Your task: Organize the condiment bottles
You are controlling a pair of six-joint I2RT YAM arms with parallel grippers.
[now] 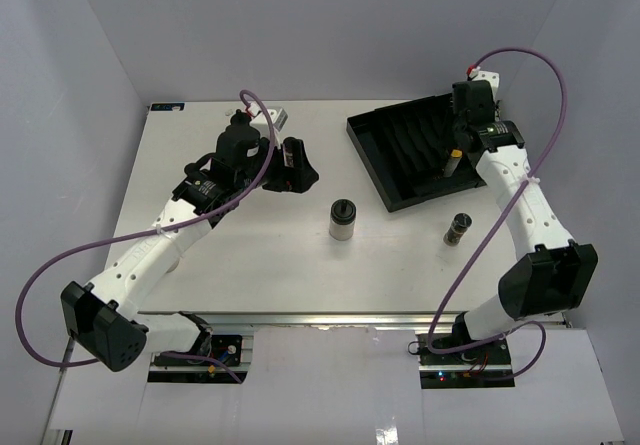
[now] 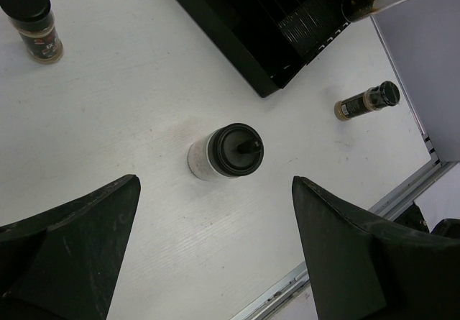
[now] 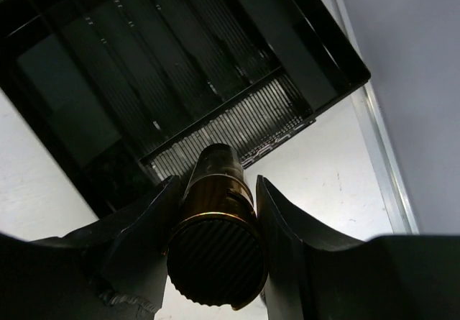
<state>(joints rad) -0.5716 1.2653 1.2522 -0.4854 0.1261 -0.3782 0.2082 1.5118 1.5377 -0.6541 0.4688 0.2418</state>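
We've got the right gripper (image 3: pixel 217 190) pinching a smooth clear cylindrical jar of dark brown spice (image 3: pixel 214 223), ribbed yellow cap toward the wrist and base aimed at the black ridged plastic tray (image 3: pixel 144 83). The left gripper (image 2: pixel 215 180) is spread wide above a whitish-filled black-capped jar (image 2: pixel 224 151), which stands upright on the matte white counter (image 2: pixel 108 119).

Top cam sits high up behind the arms and looks down on the whole desk (image 1: pixel 260 265). Left wrist cam hangs well above it, facing down past the left tool (image 2: pixel 215 190). It shares the white jar (image 2: pixel 224 151) and a tray (image 2: pixel 230 50) corner with the top view. Right wrist cam is super close, staring along the right tool (image 3: pixel 215 183) at a brown jar (image 3: pixel 215 212) over that same tray.
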